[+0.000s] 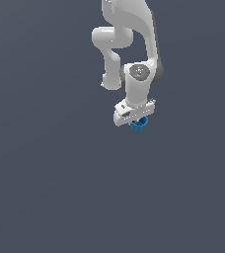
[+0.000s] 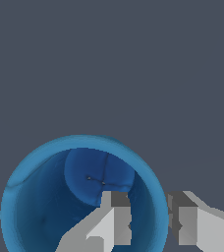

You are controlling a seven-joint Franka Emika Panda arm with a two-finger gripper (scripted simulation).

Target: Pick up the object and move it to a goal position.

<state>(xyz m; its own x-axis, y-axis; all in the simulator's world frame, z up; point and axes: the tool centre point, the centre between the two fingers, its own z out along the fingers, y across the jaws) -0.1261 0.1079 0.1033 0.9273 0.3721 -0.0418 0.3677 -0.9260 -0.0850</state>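
The object is a small bright blue cup (image 1: pixel 138 126) with a hollow top, sitting just under my white gripper (image 1: pixel 135 117) in the exterior view. In the wrist view I look straight down into the cup (image 2: pixel 45 206). My gripper (image 2: pixel 149 219) straddles its wall. One finger (image 2: pixel 116 216) is inside the hollow and the other finger (image 2: pixel 182 221) is outside, with the rim pinched in the narrow gap between them. The lower part of the cup is hidden from the wrist view.
A plain dark grey surface (image 1: pixel 45 188) fills the scene around the arm. The white arm (image 1: pixel 134 44) comes down from the upper middle of the exterior view. No other objects show.
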